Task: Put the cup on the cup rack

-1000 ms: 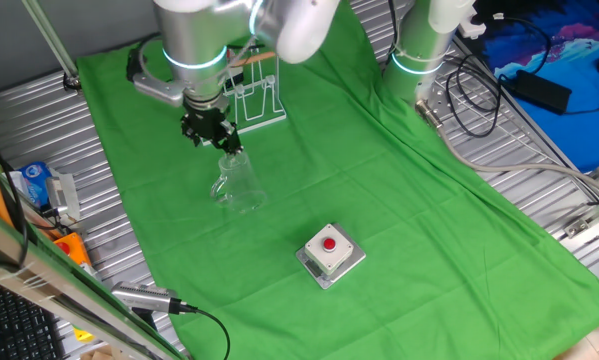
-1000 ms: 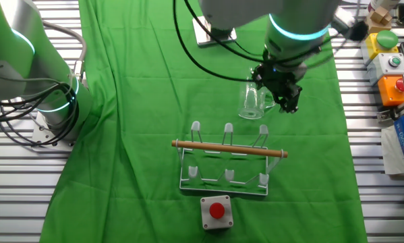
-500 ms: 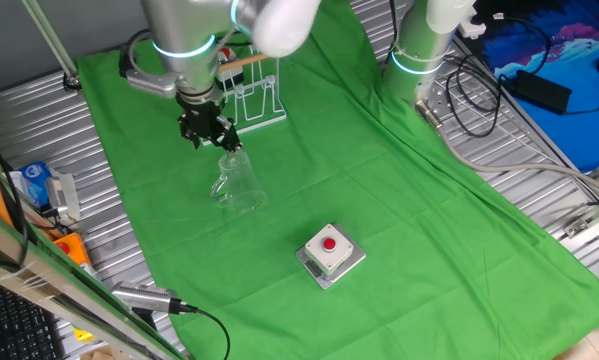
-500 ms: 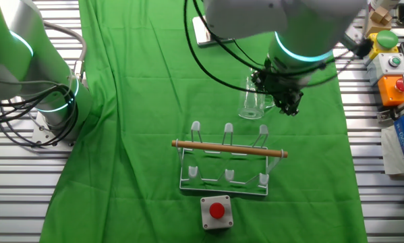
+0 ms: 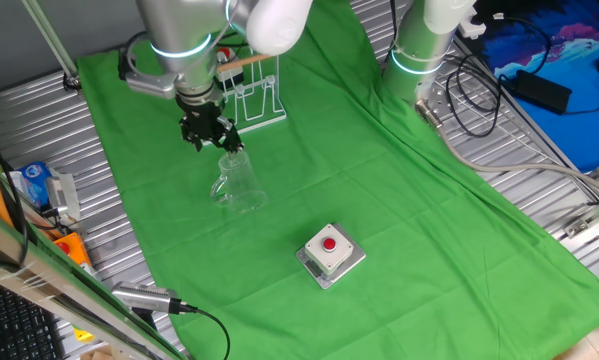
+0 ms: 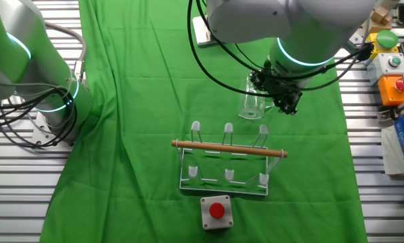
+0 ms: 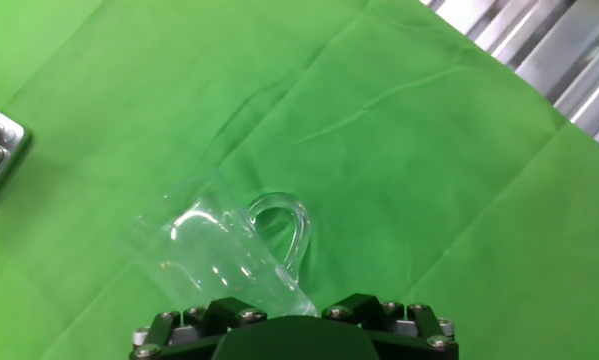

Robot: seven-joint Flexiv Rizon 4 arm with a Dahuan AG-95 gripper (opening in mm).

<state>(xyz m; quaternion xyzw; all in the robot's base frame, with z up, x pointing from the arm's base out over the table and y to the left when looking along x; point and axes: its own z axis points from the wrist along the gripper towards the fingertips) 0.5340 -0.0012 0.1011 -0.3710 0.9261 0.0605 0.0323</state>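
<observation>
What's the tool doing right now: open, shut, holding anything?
Tool: open near the cup, holding nothing; the cup is on the green cloth, not yet on the cup rack.

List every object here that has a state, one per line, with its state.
cup: on the cloth, not held, not on the rack.
cup rack: upright on the cloth, every prong empty.
gripper: open, holding nothing.
red-button box: flat on the cloth, apart from the cup, nothing touching the button.
</observation>
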